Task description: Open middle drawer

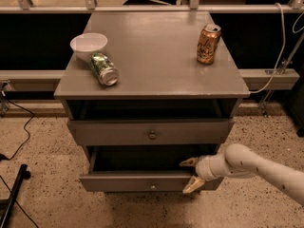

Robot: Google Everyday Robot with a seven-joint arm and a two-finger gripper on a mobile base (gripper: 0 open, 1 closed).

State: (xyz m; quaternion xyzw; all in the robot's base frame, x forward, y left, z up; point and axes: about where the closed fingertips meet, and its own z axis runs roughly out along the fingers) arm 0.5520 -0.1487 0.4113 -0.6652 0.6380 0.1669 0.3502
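The grey cabinet (152,87) has two drawer fronts showing. The upper front (118,132) stands slightly out under the top. Below it the middle drawer (128,182), with a small round knob (153,186), is pulled out further and its dark inside shows. My gripper (191,174) comes in from the right on a white arm (256,166). It sits at the right end of the middle drawer's front, with one finger (189,162) inside over the top edge and the other (193,185) on the outer face, spread open around the panel.
On the cabinet top lie a white bowl (89,44), a green can (104,69) on its side, and an upright orange can (208,43). A black cable (21,127) and a dark stand leg (13,194) are on the speckled floor at left. A rail runs behind.
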